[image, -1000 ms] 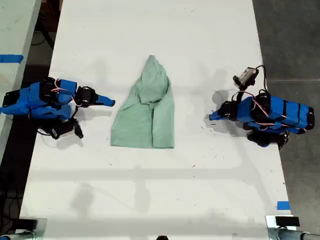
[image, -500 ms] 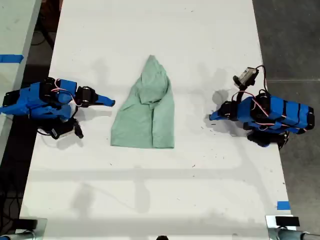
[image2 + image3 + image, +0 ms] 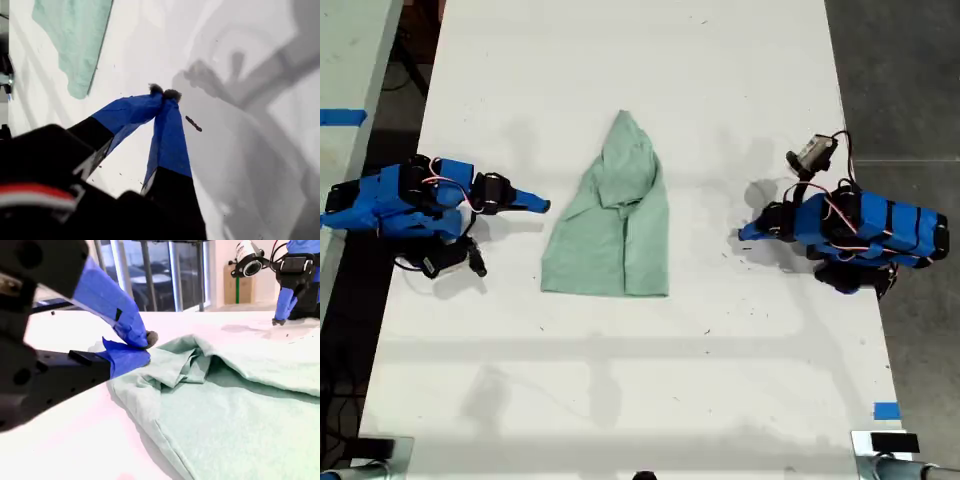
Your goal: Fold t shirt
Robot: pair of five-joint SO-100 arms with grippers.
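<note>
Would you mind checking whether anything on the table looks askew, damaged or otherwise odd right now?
Only the t shirt stands out: it lies in a lopsided, roughly triangular heap, narrow at one end and wide at the other, with bunched wrinkles near my second gripper. My first gripper sits shut on bare table. Nothing looks spilled or damaged.

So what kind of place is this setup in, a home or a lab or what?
Probably a robotics lab or workshop, not a home. A long white worktable carries only the t shirt, blue tape markers dot the edges, and the second wrist view shows large glazed partitions behind.
</note>
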